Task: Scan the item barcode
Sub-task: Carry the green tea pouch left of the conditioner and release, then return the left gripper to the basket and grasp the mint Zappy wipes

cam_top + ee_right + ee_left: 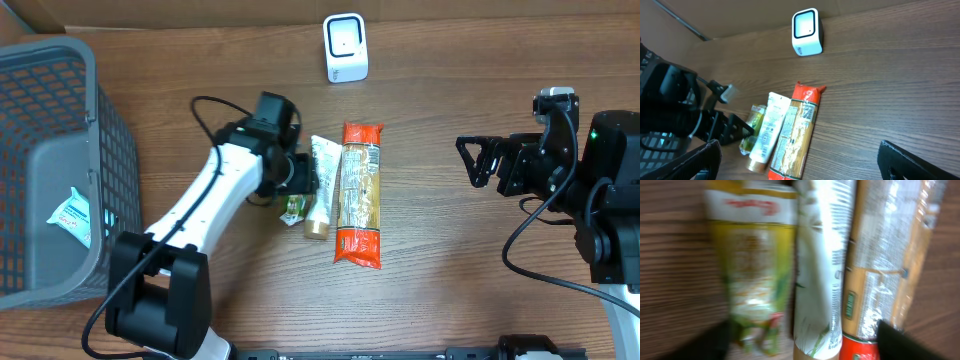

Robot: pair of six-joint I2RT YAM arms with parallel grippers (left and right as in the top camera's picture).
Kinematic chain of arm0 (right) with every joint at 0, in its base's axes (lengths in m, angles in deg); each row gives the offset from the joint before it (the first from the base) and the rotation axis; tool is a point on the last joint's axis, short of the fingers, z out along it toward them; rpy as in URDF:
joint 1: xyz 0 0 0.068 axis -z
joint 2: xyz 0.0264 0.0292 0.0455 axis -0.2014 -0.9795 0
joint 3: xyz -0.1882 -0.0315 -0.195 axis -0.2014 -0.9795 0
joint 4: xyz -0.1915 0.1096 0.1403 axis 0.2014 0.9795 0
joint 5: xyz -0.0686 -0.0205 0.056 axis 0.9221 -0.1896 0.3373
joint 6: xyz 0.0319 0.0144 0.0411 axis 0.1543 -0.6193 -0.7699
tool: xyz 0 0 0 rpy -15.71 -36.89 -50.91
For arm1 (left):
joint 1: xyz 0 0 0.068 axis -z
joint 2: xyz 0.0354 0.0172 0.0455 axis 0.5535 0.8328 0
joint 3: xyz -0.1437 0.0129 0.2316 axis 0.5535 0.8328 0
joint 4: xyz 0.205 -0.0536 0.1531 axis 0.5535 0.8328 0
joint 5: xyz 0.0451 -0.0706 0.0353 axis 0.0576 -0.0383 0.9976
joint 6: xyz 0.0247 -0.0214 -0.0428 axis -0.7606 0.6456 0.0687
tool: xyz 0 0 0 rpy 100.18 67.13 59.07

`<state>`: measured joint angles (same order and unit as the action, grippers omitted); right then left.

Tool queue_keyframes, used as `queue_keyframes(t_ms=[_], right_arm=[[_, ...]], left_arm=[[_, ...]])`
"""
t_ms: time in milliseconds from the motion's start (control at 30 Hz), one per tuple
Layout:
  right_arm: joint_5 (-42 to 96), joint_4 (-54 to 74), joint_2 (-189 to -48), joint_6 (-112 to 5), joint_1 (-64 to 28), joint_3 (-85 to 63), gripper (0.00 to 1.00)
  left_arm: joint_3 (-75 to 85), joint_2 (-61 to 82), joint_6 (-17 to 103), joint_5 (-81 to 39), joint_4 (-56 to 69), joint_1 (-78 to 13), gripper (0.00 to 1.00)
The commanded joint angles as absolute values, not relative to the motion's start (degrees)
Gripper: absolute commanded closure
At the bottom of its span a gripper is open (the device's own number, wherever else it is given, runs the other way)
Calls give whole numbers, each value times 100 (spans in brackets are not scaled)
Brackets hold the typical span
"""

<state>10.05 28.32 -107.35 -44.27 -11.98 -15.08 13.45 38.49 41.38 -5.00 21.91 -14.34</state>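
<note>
Three items lie side by side mid-table: a small green and yellow packet (292, 207), a white tube (322, 185) with a tan cap, and a long pasta pack (360, 195) with red ends. My left gripper (303, 178) hovers just above the small packet, open. In the left wrist view its dark fingertips (715, 342) stand wide apart around the blurred packet (752, 270), the tube (820, 265) and the pasta pack (890, 255), gripping none. The white scanner (346, 47) stands at the back. My right gripper (478, 160) is open and empty at the right.
A grey mesh basket (40, 150) stands at the far left with a small white and blue packet (72, 213) inside. The right wrist view shows the scanner (806, 31), the pasta pack (795, 135) and the left arm (680, 105).
</note>
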Motion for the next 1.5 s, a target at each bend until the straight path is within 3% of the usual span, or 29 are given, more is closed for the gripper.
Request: queue_keyframes(t_ms=[0,167,500,767,1067,1200,1467], right_arm=[[1001,2810,-10720,-4444,-1165,-1331,0],[1001,2810,-10720,-4444,-1165,-1331,0],[1001,2810,-10720,-4444,-1165,-1331,0],[1001,2810,-10720,-4444,-1165,-1331,0],[1001,2810,-10720,-4444,-1165,-1331,0],[1001,2810,-10720,-4444,-1165,-1331,0],[1001,2810,-10720,-4444,-1167,-1331,0]], left_arm=[[1337,3832,4254,-450,2232,-1226,0],[604,3756,4245,-140,2934,-1384,1],[-2742,3388,4232,-199,4473,-2409,0],[-4672,3144,4237,-153,5808,-4175,0],[-4593,2903,4770,230,6138,-6815,0],[-3979,2977,4901,232,5902,-7311,0],[-2145,3032,4958,295,4582,-7458,0]])
